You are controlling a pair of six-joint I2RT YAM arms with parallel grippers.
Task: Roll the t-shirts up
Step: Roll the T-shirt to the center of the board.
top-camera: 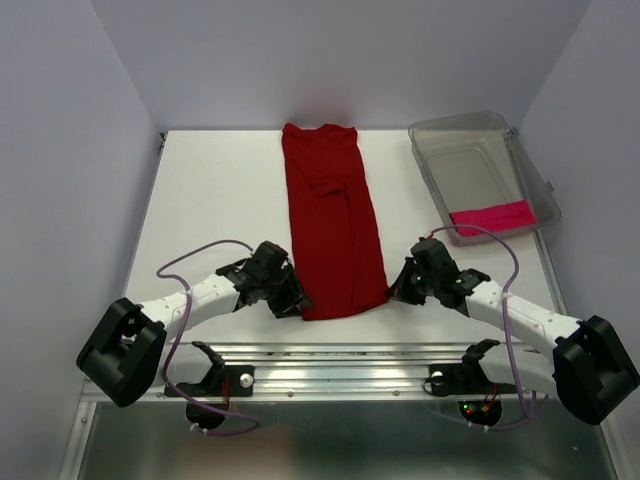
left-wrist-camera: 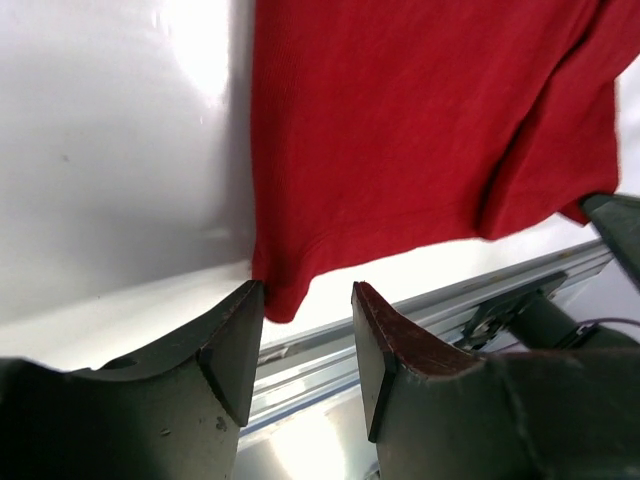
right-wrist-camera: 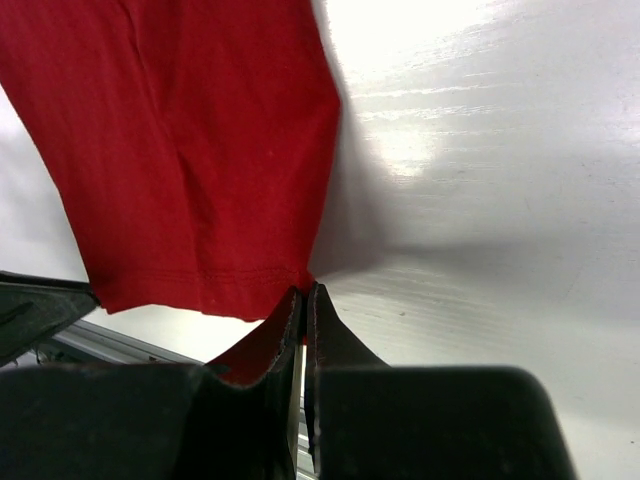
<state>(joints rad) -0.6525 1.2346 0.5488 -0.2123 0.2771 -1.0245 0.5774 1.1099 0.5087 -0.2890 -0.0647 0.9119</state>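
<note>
The dark red t-shirt (top-camera: 330, 220) lies on the white table as a long narrow strip, collar end far and hem end near. My left gripper (top-camera: 295, 300) sits at the hem's near-left corner. Its jaws are open (left-wrist-camera: 305, 290), and the red cloth (left-wrist-camera: 400, 130) corner only touches the left fingertip (left-wrist-camera: 245, 300). My right gripper (top-camera: 393, 290) is at the near-right corner, shut (right-wrist-camera: 305, 290) on the hem of the red t-shirt (right-wrist-camera: 190, 150). The pink t-shirt (top-camera: 492, 217) lies as a small roll inside the bin.
A clear plastic bin (top-camera: 470, 122) stands at the back right of the table (top-camera: 210, 190). A metal rail (top-camera: 340, 365) runs along the near edge just behind both grippers. Walls close the table in on the left, right and far sides.
</note>
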